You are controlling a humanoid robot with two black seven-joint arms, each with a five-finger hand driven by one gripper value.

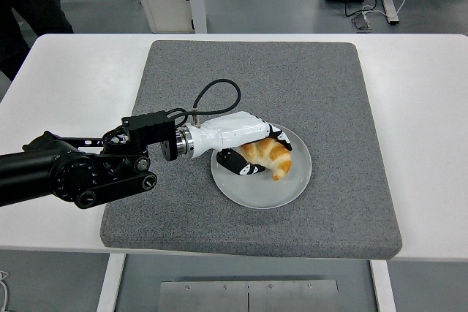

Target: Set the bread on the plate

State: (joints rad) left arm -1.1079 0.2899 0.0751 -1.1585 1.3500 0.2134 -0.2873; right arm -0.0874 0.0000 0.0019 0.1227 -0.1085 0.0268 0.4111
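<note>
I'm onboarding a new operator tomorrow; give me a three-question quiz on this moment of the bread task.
1. True or false: the croissant is over the plate.
2. What does the plate sit on: A) bare white table, B) grey mat, C) a tray?
3. Which hand grasps the croissant?

Key
1. True.
2. B.
3. The left hand; the right is out of view.
</note>
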